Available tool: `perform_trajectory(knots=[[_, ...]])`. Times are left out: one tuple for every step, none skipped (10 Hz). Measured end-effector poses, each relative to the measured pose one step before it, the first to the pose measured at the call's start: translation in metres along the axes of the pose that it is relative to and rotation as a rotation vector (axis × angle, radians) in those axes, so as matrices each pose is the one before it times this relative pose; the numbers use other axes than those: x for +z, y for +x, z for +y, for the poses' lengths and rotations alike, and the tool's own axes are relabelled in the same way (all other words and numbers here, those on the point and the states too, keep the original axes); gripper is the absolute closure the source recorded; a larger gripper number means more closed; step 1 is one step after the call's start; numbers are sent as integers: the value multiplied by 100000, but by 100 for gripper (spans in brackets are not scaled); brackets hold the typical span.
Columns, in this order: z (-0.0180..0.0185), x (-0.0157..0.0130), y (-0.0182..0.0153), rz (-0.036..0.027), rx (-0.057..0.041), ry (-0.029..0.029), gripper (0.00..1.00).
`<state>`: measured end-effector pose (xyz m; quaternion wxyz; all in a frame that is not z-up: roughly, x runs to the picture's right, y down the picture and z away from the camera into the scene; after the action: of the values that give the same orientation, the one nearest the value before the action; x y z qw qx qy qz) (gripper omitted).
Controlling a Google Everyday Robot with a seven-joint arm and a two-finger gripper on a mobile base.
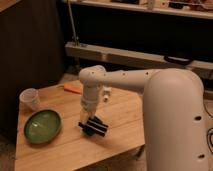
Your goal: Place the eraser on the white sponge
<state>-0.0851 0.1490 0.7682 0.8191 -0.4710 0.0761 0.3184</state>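
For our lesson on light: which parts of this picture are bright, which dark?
Camera view: the table and white arm are warmly lit, the shelves behind are dim; the gripper, over the table's middle, holds the dark eraser.

Lab-like room: metal shelving (131,54), wooden table (65,150)

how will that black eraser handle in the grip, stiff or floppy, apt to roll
Probably stiff: the eraser sticks out straight either side of the gripper, shut on it low over the table, with no sag. Its flat-sided block shape likely won't roll. Seemingly light, as one mid-length pinch carries it.
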Motion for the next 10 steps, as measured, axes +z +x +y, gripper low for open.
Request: perform_trajectory(knots=[[-285,-215,331,-177,-591,845,100],[-24,-264,-415,-1648,-1002,668,100],[112,-120,-323,-316,-714,37,100],[74,21,-287,-37,-488,-168,100],[232,-57,-621,-62,-906,-195,100],[48,88,-664,689,-686,159,100],[163,239,-772,606,-727,-66,100],[223,580,-845,1006,-589,-223,100],[-213,569,-64,1387,91,145,100],[-197,263,120,762,344,-19,100]])
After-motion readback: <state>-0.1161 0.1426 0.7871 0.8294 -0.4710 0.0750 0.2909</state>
